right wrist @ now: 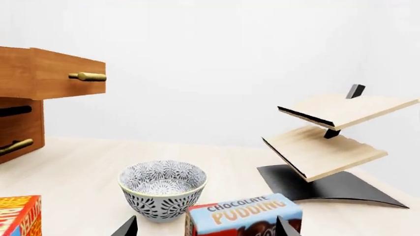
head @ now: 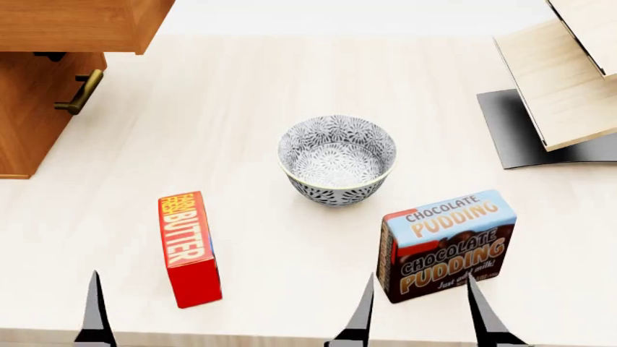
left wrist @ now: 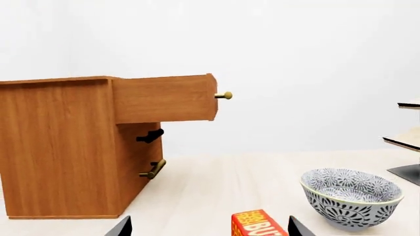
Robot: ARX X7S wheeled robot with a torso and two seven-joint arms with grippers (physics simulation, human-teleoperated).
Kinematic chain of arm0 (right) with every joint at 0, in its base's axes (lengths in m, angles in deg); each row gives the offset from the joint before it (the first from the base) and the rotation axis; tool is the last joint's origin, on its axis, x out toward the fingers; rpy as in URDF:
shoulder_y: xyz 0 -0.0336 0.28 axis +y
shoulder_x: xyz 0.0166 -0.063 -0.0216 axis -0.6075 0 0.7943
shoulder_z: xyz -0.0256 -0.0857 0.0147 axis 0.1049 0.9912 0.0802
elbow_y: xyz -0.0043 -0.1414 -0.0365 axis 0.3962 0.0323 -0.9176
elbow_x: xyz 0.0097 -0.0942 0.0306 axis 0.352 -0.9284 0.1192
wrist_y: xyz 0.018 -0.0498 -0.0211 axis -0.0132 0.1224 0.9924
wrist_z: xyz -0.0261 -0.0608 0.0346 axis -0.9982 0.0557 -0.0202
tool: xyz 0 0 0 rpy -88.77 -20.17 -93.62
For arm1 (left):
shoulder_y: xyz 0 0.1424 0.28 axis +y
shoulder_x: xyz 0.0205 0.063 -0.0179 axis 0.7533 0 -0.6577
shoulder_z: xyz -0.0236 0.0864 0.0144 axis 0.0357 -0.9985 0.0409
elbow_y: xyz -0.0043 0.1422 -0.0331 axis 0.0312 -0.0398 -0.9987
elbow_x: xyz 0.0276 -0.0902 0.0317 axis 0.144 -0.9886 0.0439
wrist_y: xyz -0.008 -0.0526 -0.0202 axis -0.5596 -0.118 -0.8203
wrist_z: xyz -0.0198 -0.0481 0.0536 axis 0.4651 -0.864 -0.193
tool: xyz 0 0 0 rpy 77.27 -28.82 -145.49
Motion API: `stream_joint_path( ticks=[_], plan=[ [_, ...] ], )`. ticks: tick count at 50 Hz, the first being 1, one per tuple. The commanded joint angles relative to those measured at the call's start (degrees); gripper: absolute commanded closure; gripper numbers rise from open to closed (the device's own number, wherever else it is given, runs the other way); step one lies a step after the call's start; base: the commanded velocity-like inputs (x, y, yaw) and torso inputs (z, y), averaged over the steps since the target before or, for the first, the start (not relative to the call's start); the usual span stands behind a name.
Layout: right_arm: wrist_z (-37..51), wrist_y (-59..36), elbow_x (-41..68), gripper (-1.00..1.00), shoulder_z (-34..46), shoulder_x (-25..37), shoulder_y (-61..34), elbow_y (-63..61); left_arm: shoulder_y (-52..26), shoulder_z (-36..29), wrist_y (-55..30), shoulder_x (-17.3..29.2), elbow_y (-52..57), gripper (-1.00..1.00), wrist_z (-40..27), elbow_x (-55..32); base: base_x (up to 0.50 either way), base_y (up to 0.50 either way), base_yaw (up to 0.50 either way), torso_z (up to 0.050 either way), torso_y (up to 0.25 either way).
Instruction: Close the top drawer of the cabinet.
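The cabinet (left wrist: 59, 147) stands on the table at the far left. Its top drawer (left wrist: 164, 98) is pulled well out, brass handle (left wrist: 223, 95) at its front. The drawer also shows in the right wrist view (right wrist: 52, 73) and, from above, in the head view (head: 77, 25). My left gripper (left wrist: 210, 231) is open and empty, low over the table's near edge, well short of the cabinet; only one of its fingers (head: 94, 314) shows in the head view. My right gripper (head: 423, 322) is open and empty, further right, its fingers just short of the pudding box.
A red butter box (head: 188, 246) lies ahead of the left gripper. A patterned bowl (head: 337, 159) stands mid-table. A chocolate pudding box (head: 449, 242) stands just ahead of the right gripper. A pale slatted stand on a black base (head: 568, 79) is at far right. A lower drawer handle (head: 80, 92) juts from the cabinet.
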Motion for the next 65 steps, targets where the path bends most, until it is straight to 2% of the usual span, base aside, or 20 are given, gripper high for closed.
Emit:
stream_joint_path(
  ticks=[1,6,30,65],
  plan=[
    [0.63,-14.33,-1.86,-1.00,2.67,1.56,-2.22,-22.91,0.06,1.83,-10.27,1.72,21.48,-1.00,-0.98,-3.15,0.00,0.00,0.00,0.000,0.000],
    [0.63,-16.92,-1.87,-1.00,3.73,1.77,-3.16,-26.10,-0.43,1.71,-13.28,2.14,25.70,-1.00,-1.49,-3.74,0.00,0.00,0.00,0.000,0.000],
    [2.81,-17.04,1.68,-1.00,2.02,1.55,-3.08,-23.37,-0.54,1.28,-12.70,3.08,25.53,-1.00,-2.71,-4.35,0.00,0.00,0.00,0.000,0.000],
    [4.30,-17.49,5.40,-1.00,2.64,2.91,-2.98,-23.70,-0.53,1.35,-12.88,4.51,25.82,-1.00,-4.23,-6.12,0.49,0.00,0.00,0.000,0.000]
  ],
)
